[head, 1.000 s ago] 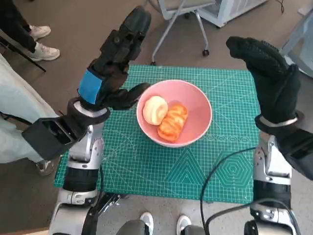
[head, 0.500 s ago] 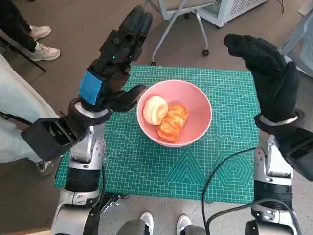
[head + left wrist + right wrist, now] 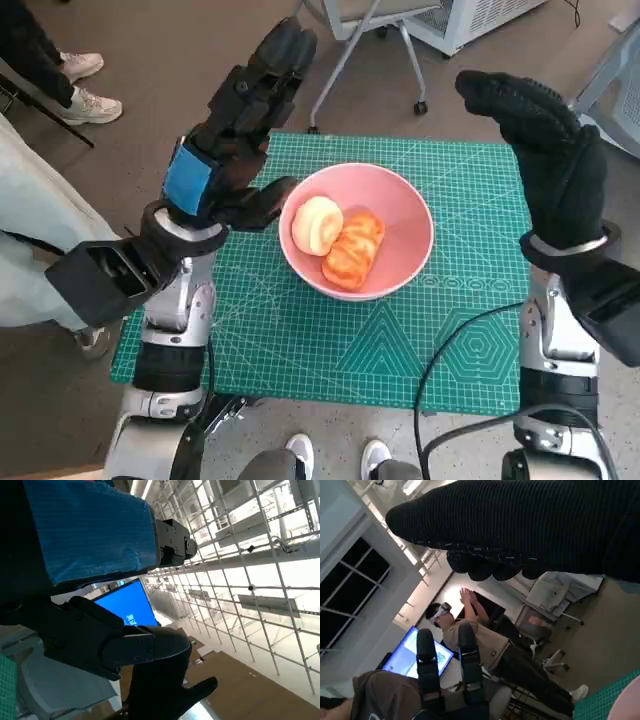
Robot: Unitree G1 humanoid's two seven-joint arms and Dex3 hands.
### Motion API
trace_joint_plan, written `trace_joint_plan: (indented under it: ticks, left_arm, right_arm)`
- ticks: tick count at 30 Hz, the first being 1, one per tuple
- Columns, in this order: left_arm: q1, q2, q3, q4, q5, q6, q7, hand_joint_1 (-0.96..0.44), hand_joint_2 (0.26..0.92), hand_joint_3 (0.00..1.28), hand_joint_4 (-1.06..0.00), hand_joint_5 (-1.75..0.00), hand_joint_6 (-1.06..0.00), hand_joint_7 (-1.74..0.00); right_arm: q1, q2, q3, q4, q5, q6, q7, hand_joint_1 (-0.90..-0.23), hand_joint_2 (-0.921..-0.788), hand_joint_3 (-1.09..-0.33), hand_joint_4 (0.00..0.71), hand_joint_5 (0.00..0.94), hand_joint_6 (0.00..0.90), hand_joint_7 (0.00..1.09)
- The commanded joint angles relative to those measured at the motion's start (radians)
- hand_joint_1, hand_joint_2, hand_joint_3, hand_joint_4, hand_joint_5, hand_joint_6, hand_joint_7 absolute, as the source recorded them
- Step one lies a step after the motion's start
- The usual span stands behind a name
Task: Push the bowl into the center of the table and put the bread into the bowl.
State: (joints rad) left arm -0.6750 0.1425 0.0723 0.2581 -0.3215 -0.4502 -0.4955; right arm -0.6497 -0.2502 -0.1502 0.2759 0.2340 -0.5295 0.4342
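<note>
- Pink bowl [image 3: 357, 232] sits near the middle of the green-matted table [image 3: 300, 350], holding both pieces of bread [image 3: 338, 240]; the task appears complete.
- Left hand [image 3: 235, 130] and right hand [image 3: 545, 150] are raised either side, fingers apart and holding nothing, apparently clear after release.

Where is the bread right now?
In the head view, the bread lies inside the pink bowl, near the middle of the green mat, with the left hand raised just beside the bowl.

Both arms raised; left hand [image 3: 232, 138] & right hand [image 3: 545, 150] empty, fingers extended.
</note>
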Motion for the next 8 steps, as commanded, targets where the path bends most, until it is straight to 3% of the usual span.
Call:
trace_joint_plan:
  ticks: [1,8]
  left_arm:
    - [-0.014,-0.01,0.004,0.011,-0.006,-0.003,-0.005,-0.69,0.921,0.54,-0.02,0.0,-0.12,0.0]
    - [-0.015,-0.014,0.009,0.015,-0.003,-0.005,-0.001,-0.69,0.921,0.54,-0.02,0.0,-0.13,0.0]
  right_arm:
    - [0.001,-0.01,0.004,0.018,0.002,-0.008,0.014,-0.677,-0.921,-0.653,0.147,0.001,0.082,0.31]
    - [-0.006,-0.012,0.003,0.043,0.004,-0.03,0.016,-0.676,-0.921,-0.651,0.147,0.001,0.081,0.31]
